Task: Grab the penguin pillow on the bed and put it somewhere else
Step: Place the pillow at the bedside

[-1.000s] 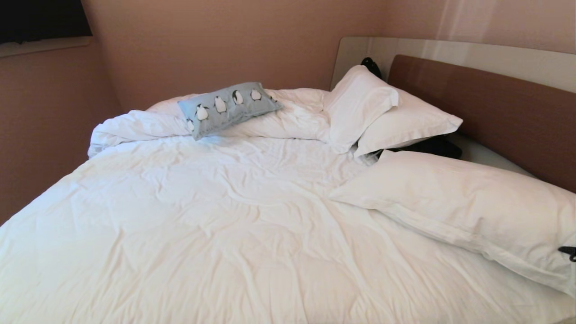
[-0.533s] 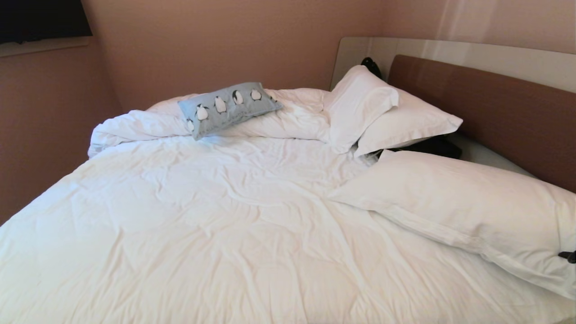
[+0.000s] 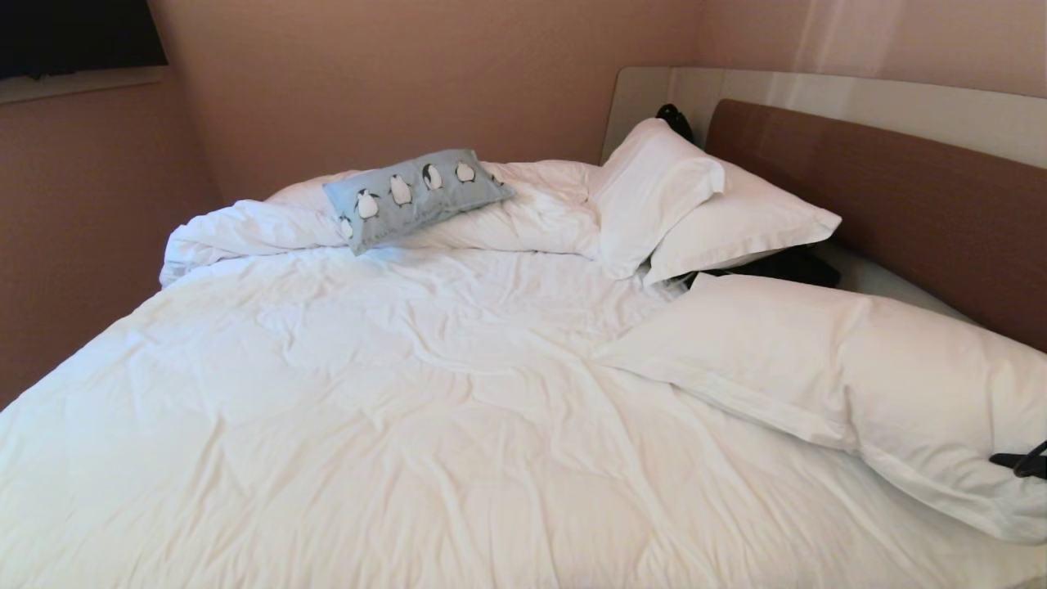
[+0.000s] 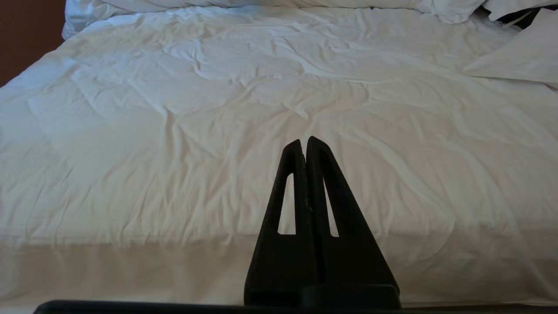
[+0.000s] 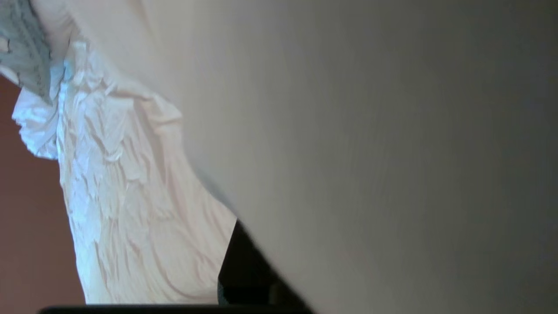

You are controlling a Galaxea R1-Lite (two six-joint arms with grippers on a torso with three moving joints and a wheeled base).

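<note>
Duvet (image 3: 393, 425) rumpled, white, covering near part of the bed (image 4: 52, 270). Left gripper (image 4: 305, 144) pointed over bed's near edge, fingers pressed together, nothing between them. Right gripper (image 3: 1022, 464) at large white pillow (image 3: 859, 368) on the right side of the bed, only black tips in head view at the right edge; jaws nearly closed and pinching that pillow's near end, whose fabric fills the right wrist view. Farther back, two more white pillows (image 3: 695, 204) leaning toward the brown headboard (image 3: 900, 196). Penguin pillow (image 3: 413, 196) lies at the far side on bunched duvet, well apart from both grippers.
</note>
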